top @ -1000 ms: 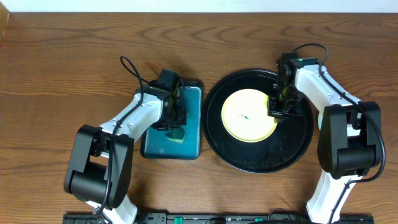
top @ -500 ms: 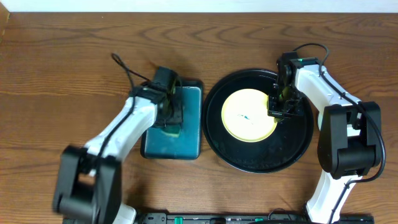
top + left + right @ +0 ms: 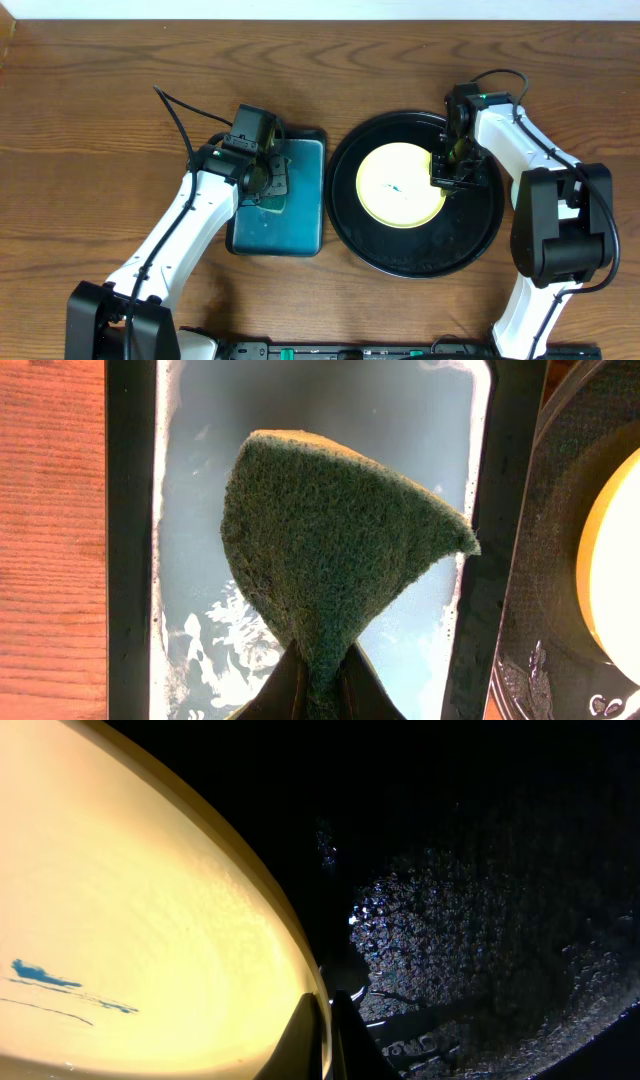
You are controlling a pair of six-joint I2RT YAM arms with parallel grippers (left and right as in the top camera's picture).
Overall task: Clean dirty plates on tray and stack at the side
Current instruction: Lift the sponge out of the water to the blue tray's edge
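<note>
I am pinching a green scouring sponge (image 3: 330, 550) in my left tool (image 3: 318, 695), the jaws closed down tight on its lower end so the pad is bunching at the grip and fanning out wide above. I am holding it over the wet teal tray (image 3: 300, 228), which sits on the table (image 3: 100, 100) just left of the black tray (image 3: 480, 240). The rough green face is pointing up towards the tool, which I judge is the side meant for scrubbing.

My right tool (image 3: 325, 1038) is clamping the right-hand rim of the pale yellow plate (image 3: 400, 185), jaws nearly closed with only the thin edge between them. I am gripping there, I think, so the plate is pinned against sliding while its centre is lying open to the sponge. The plate is resting in the middle of the black tray, and the blue-green smear (image 3: 40, 973) at its centre is not yet wiped.

I am seeing only this one plate; no stack is showing beside the tray.
</note>
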